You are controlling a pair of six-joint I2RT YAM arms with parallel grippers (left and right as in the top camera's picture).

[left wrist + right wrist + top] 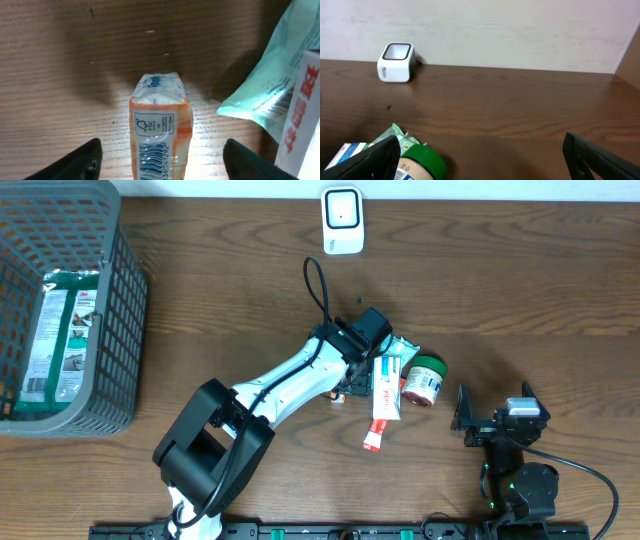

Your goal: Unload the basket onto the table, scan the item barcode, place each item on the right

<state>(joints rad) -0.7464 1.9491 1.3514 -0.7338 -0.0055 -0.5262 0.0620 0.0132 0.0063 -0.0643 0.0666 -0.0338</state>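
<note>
Left wrist view: our left gripper (161, 152) stands wide, orange packet (159, 120) loose between its fingers (75, 162). Right gripper (481, 145) gapes too.

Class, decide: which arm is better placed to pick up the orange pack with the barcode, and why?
Left. The left gripper stands open with the orange pack between its fingers; the right gripper is open but off to the side, away from it.

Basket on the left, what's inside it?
The basket holds a green-and-white packet, lying near its front. Anything beneath the packet is covered.
</note>
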